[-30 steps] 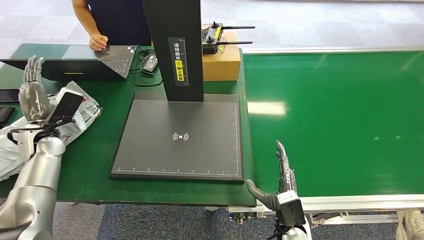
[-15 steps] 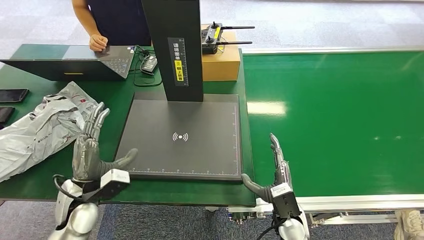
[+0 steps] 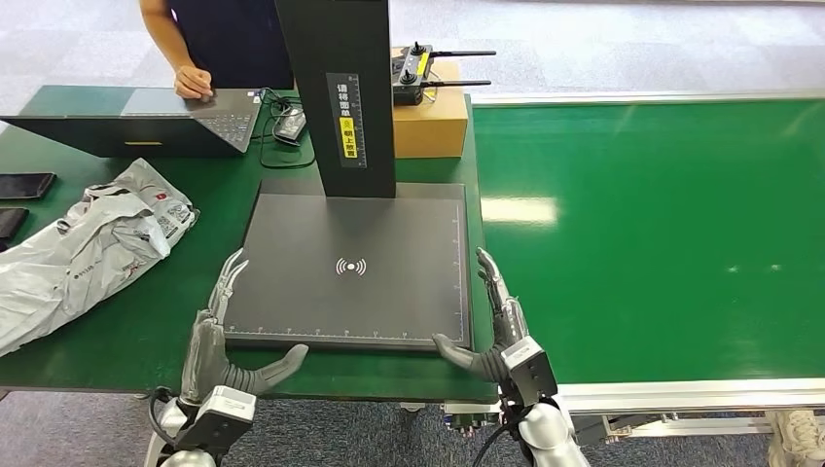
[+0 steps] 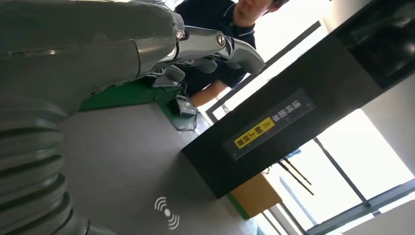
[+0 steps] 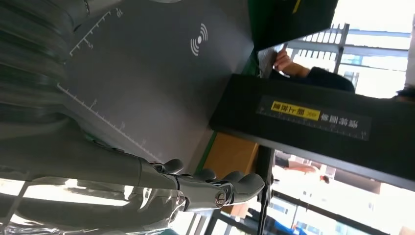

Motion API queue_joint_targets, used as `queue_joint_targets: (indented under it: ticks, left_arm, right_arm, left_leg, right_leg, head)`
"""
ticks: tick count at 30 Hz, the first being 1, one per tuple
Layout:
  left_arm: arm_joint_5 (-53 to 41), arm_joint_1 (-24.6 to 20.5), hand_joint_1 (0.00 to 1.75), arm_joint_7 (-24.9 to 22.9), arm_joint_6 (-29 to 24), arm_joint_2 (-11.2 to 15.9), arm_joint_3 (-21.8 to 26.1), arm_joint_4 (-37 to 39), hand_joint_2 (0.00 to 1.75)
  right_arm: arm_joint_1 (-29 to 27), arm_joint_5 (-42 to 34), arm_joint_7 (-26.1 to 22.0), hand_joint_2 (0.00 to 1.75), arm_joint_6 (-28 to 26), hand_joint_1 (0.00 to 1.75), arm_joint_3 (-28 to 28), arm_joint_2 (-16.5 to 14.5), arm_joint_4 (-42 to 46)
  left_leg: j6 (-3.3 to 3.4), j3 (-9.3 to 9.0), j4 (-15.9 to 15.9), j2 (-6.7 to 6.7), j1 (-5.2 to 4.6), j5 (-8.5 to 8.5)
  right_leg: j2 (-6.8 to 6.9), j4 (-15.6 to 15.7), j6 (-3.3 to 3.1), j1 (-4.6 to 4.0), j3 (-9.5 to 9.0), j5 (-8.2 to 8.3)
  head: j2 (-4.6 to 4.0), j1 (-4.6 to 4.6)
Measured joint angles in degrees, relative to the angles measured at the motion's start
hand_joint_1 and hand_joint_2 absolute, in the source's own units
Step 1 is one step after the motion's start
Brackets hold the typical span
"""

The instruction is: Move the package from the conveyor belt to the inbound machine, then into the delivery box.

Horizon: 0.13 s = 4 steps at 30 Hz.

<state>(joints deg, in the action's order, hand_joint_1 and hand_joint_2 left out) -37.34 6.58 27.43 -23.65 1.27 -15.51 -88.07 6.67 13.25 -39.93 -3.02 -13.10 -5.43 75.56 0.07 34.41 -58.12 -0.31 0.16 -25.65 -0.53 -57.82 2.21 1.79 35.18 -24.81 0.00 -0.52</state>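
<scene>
Now both hands low, at the near edge of the green table (image 3: pixel 156 331). Left hand (image 3: pixel 222 341) at about 7 o'clock of the dark machine plate (image 3: pixel 350 268), fingers apart, thumb out, holding nothing. Right hand (image 3: pixel 494 331) at about 5 o'clock of the plate (just by its corner), open wide too, nothing in it. Grey package (image 3: pixel 83 248) lying crumpled at 9 o'clock, well apart from both hands. Green belt (image 3: pixel 662 224) off at 3 o'clock. Person's hand (image 3: pixel 193 81) on a laptop (image 3: pixel 146 119) at 11 o'clock
</scene>
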Motion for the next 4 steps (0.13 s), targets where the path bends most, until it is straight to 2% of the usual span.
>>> queue_joint_targets:
  ticks: [4]
  left_arm:
    - [3.6, 0.9, 0.00, 1.5, 1.7, -1.0, 0.8, 1.3, 1.75]
  right_arm:
    - [0.1, -1.0, 0.0, 1.75, 1.3, 0.00, -1.5, 0.1, 0.0]
  left_leg:
    - [0.00, 0.00, 0.0, -0.01, 0.00, 0.00]
  right_leg:
    - [0.01, 0.0, 0.00, 0.00, 0.00, -0.01]
  head:
    - [0.00, 0.00]
